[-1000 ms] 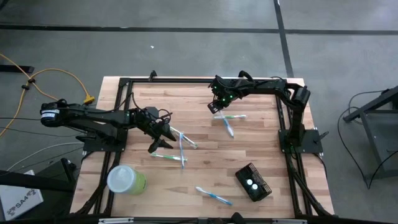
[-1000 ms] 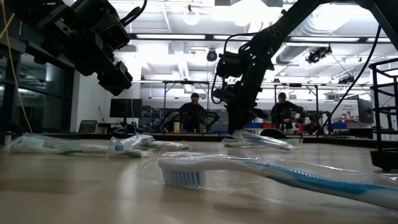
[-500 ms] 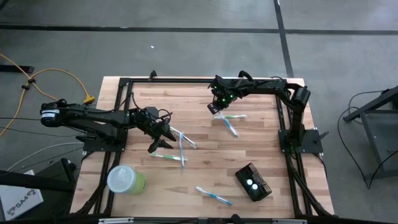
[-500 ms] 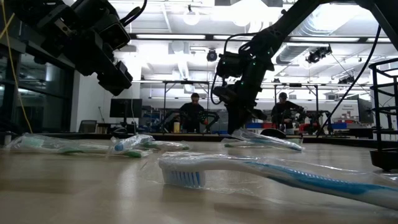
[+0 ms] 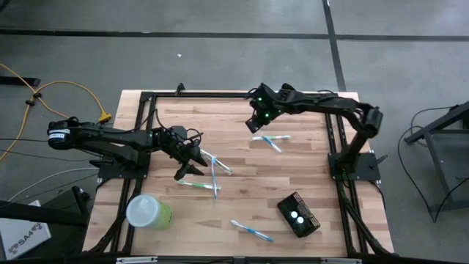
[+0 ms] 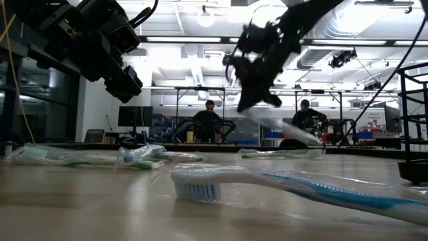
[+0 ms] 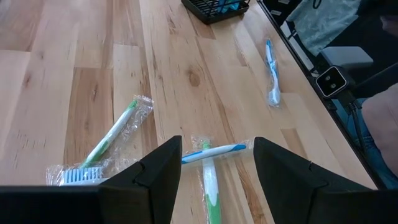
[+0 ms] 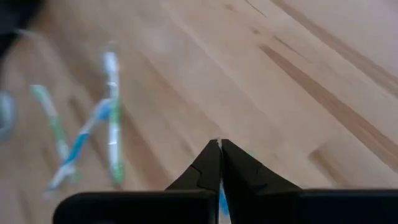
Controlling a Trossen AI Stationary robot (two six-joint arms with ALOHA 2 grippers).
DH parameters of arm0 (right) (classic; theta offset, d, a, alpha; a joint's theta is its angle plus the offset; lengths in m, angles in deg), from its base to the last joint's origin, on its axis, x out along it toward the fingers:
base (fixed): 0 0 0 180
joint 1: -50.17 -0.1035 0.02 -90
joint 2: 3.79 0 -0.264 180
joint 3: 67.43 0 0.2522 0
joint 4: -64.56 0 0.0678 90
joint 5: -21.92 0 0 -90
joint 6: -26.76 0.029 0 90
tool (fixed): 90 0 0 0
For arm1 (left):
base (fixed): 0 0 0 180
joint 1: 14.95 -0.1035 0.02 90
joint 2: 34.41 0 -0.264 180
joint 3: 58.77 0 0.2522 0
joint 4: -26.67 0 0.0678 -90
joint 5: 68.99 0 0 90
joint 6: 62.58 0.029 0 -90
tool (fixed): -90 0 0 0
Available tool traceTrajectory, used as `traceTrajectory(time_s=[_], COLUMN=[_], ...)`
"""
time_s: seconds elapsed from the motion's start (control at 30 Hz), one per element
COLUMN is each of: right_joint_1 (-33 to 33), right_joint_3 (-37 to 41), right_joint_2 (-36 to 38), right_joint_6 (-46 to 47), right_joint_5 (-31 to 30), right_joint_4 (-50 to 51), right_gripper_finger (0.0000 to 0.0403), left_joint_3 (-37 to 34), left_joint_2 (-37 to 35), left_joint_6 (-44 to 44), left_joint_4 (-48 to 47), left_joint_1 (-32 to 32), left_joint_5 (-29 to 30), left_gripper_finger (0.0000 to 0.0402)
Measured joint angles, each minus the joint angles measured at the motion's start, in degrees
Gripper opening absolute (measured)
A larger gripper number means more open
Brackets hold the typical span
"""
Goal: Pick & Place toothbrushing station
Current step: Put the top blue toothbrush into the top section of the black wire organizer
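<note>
Light wooden plank desk (image 5: 242,183) within a black metal frame, carrying all items. Left arm, dark and jointed, reaching in from the desk's left edge; left gripper (image 5: 192,163) hovers above the crossed wrapped toothbrushes (image 5: 214,170) at mid-desk, its fingers (image 7: 163,173) partly open and holding nothing. Right arm, dark, extending from the right edge toward the far centre; right gripper (image 5: 256,125) raised above the desk, its fingers (image 8: 211,163) pressed together on the end of a blue-and-white toothbrush in clear wrap (image 5: 272,143), which hangs slanted below it in the low view. Lime-green cup with a whitish lid (image 5: 149,211) at the near left. Toothbrushing station, a small black rectangular wire-mesh holder box (image 5: 298,215), lying on the near right part of the desk, well apart from both grippers. One blue wrapped toothbrush (image 5: 252,231) lies near the front edge, left of the holder.
</note>
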Motion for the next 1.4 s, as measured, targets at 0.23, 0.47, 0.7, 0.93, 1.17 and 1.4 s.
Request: traceTrajectory(time_s=[0.23,0.47,0.7,0.93,1.17,1.4], right_joint_1=[-5.45,-15.28,-29.56,-43.01,-55.29,-63.62], right_joint_3=[0.0,0.0,0.0,0.0,0.13,0.28], right_joint_2=[10.72,21.02,23.86,22.81,22.1,20.93], right_joint_6=[-0.44,-2.75,-1.33,3.31,13.88,25.99], right_joint_5=[-3.08,-19.45,-39.42,-58.09,-75.55,-86.59], right_joint_4=[-1.91,-2.67,-2.26,-2.15,3.31,11.71], right_gripper_finger=[0.0003,0.0003,0.0003,0.0003,0.0003,0.0003], left_joint_3=[0.0,0.0,0.0,0.0,0.0,0.0], left_joint_2=[0.0,0.0,0.0,0.0,0.0,0.0], left_joint_6=[-0.07,-0.11,-0.11,-0.09,-0.17,-0.82], left_joint_4=[-0.01,0.02,0.24,0.82,1.22,1.88], left_joint_1=[-0.02,0.0,0.0,0.0,0.0,0.0], left_joint_5=[0.0,0.02,0.02,0.02,-0.04,-0.09], left_gripper_finger=[0.0195,0.0195,0.0195,0.0195,0.0195,0.0195])
